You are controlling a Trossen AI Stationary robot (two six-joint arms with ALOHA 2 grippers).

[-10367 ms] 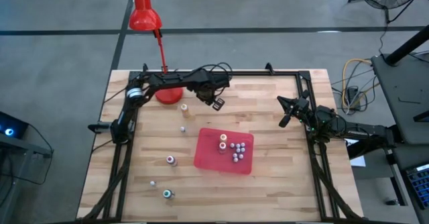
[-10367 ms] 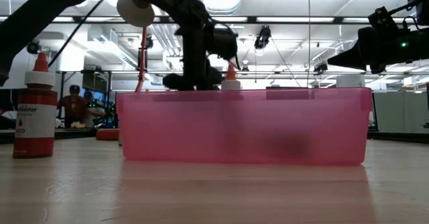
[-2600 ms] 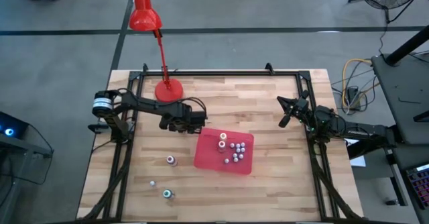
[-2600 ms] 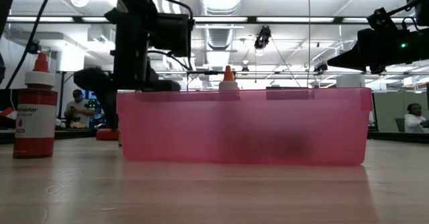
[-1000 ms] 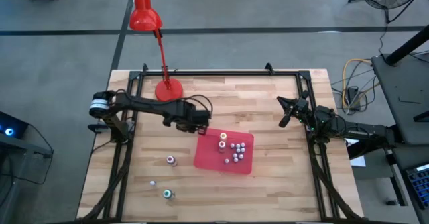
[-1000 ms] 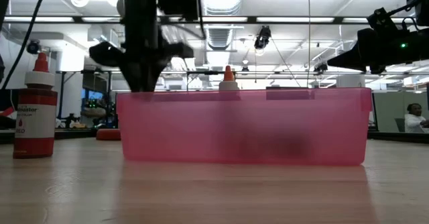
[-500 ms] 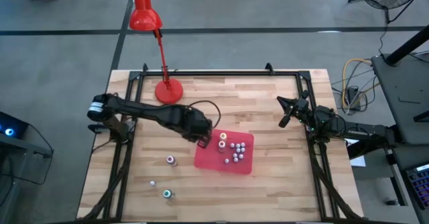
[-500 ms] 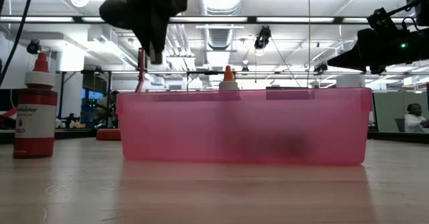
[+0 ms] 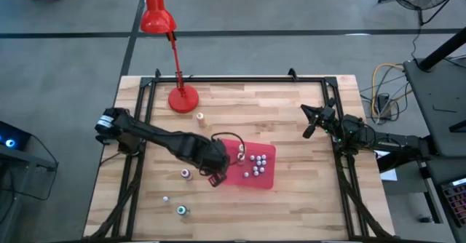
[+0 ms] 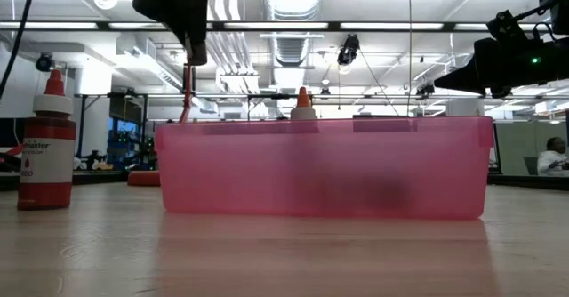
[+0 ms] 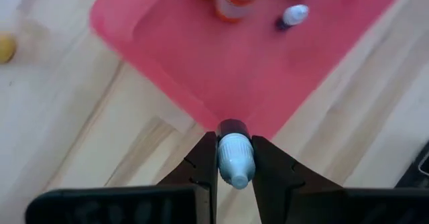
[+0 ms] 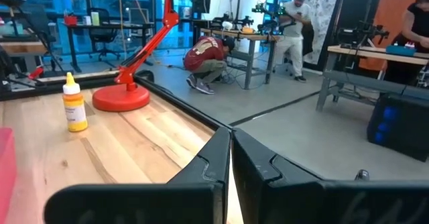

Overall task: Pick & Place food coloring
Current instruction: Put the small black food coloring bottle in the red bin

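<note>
My left gripper (image 9: 216, 174) hangs over the near left corner of the pink tray (image 9: 266, 176), shut on a tiny food coloring bottle (image 11: 234, 162) with a whitish cap. Several more small bottles (image 9: 255, 163) and a taller orange-tipped one (image 9: 242, 150) stand in the tray. On the table stand a tan-topped bottle (image 9: 199, 116), a pink-topped one (image 9: 186, 173), a tiny one (image 9: 166, 198) and a green-topped one (image 9: 182, 210). My right gripper (image 9: 309, 121) waits shut near the table's right edge. My left gripper pinches the tiny bottle between its two fingers at the whitish cap (image 11: 235, 158), coming from above and pointing down. The bottle's dark body (image 11: 232, 127) sticks out below the fingertips. The bottle is lifted clear above the tray's corner (image 11: 228, 113).
A red lamp's base (image 9: 183, 98) stands at the far left of the table. In the low view a red bottle (image 10: 46, 146) stands left of the tray (image 10: 324, 165). A black frame (image 9: 240, 78) rims the table. People are in the room beyond.
My left gripper, shut on the tiny bottle, has moved toward the table's near edge along the tray's left side and has risen. The tan-topped bottle behind it now shows.
</note>
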